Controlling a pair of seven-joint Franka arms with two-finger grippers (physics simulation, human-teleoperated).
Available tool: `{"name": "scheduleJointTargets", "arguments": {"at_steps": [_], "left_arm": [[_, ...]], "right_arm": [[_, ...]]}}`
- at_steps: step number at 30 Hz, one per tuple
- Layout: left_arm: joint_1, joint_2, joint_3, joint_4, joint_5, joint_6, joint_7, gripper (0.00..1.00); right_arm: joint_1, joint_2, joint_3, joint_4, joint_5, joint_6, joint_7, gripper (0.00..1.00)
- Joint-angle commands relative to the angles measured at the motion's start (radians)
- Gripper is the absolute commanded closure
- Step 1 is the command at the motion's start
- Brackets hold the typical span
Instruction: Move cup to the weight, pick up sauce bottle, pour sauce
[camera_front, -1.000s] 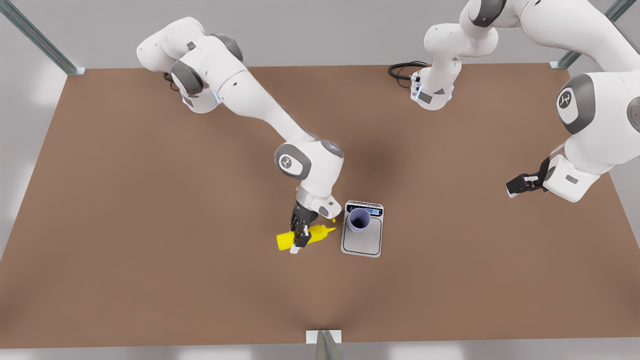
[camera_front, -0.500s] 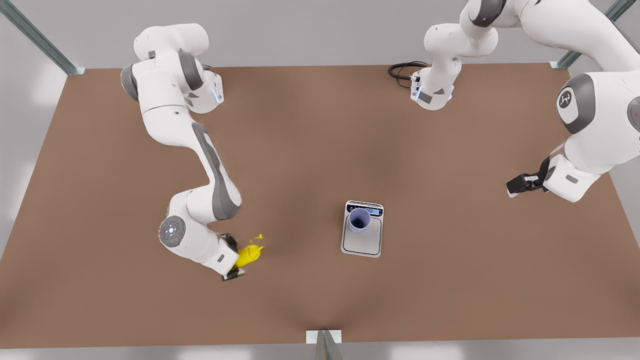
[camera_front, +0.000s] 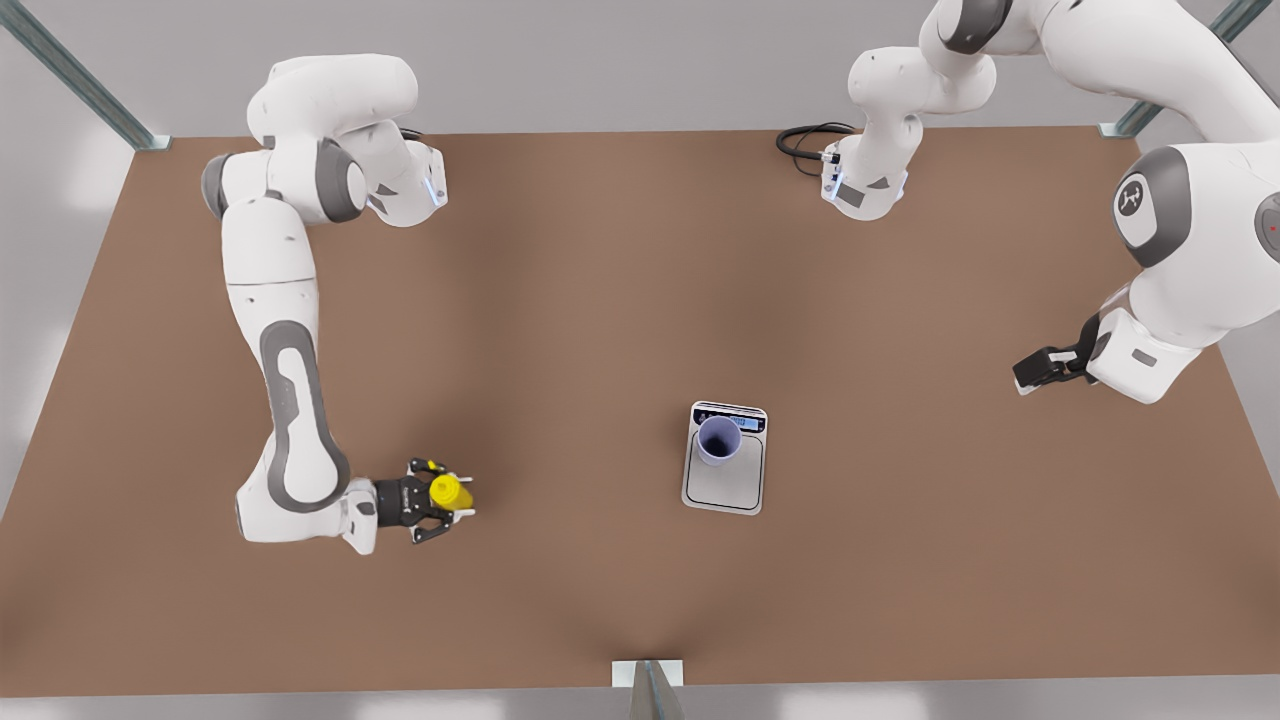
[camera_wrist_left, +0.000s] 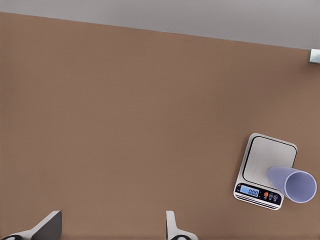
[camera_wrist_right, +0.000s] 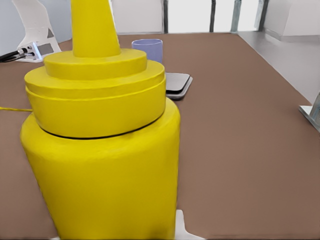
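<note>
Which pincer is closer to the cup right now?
Roughly equal, the right marginally nearer. The right pincer, shut on the sauce bottle, sits toward the front view's left of the cup on the weight. The left pincer waits open toward the front view's right.

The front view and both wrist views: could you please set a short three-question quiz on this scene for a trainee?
1. True or false: the cup stands on the weight.
2. Which gripper holds the sauce bottle? A) left gripper B) right gripper
3. Fill in: the left gripper's jaws are ____.

Key: 1 true. 2 B; it is at the front view's left, away from the weight. 3 open; that arm waits at the front view's right.
</note>
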Motion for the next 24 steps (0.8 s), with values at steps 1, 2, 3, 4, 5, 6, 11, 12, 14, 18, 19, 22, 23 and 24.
{"name": "scheduleJointTargets", "arguments": {"at_steps": [1, 2, 3, 4, 5, 6, 11, 12, 14, 18, 19, 22, 23, 24], "left_arm": [[0.000, -0.001, 0.000, 0.000, 0.000, 0.000, 0.000, 0.00], [0.000, 0.000, 0.000, 0.000, 0.000, 0.000, 0.000, 0.00], [0.000, 0.001, 0.000, 0.000, 0.000, 0.000, 0.000, 0.00], [0.000, 0.001, 0.000, 0.000, 0.000, 0.000, 0.000, 0.00], [0.000, 0.001, 0.000, 0.000, 0.000, 0.000, 0.000, 0.00], [0.000, 0.001, 0.000, 0.000, 0.000, 0.000, 0.000, 0.00], [0.000, 0.001, 0.000, 0.000, 0.000, 0.000, 0.000, 0.00], [0.000, 0.001, 0.000, 0.000, 0.000, 0.000, 0.000, 0.00], [0.000, 0.001, 0.000, 0.000, 0.000, 0.000, 0.000, 0.00], [0.000, 0.001, 0.000, 0.000, 0.000, 0.000, 0.000, 0.00], [0.000, -0.001, 0.000, 0.000, 0.000, 0.000, 0.000, 0.00], [0.000, -0.001, 0.000, 0.000, 0.000, 0.000, 0.000, 0.00], [0.000, 0.001, 0.000, 0.000, 0.000, 0.000, 0.000, 0.00], [0.000, 0.001, 0.000, 0.000, 0.000, 0.000, 0.000, 0.00]], "right_arm": [[0.000, 0.002, 0.000, -0.002, 0.012, -0.005, -0.007, 0.46], [-0.006, 0.008, 0.000, -0.016, 0.023, -0.018, -0.013, 0.46], [-0.008, 0.019, 0.000, -0.017, 0.026, -0.022, -0.024, 0.46], [-0.008, 0.025, 0.000, -0.016, 0.040, -0.022, -0.033, 0.46], [-0.006, 0.035, 0.000, -0.016, 0.070, -0.022, -0.064, 0.46], [-0.006, 0.040, 0.000, -0.016, 0.073, -0.022, -0.066, 0.46], [-0.002, 0.052, -0.001, -0.016, 0.066, -0.004, -0.069, 0.46], [0.000, 0.055, -0.001, -0.017, 0.066, -0.002, -0.069, 0.46], [0.000, 0.058, -0.001, -0.016, 0.064, -0.002, -0.069, 0.46], [-0.002, 0.068, -0.001, -0.019, 0.063, 0.004, -0.069, 0.45], [-0.003, 0.069, -0.001, -0.020, 0.063, 0.004, -0.067, 0.41], [-0.003, 0.069, -0.001, -0.020, 0.063, 0.004, -0.064, 0.34], [-0.005, 0.068, -0.001, -0.020, 0.063, 0.004, -0.064, 0.34], [-0.005, 0.068, -0.001, -0.020, 0.063, 0.004, -0.064, 0.34]]}}
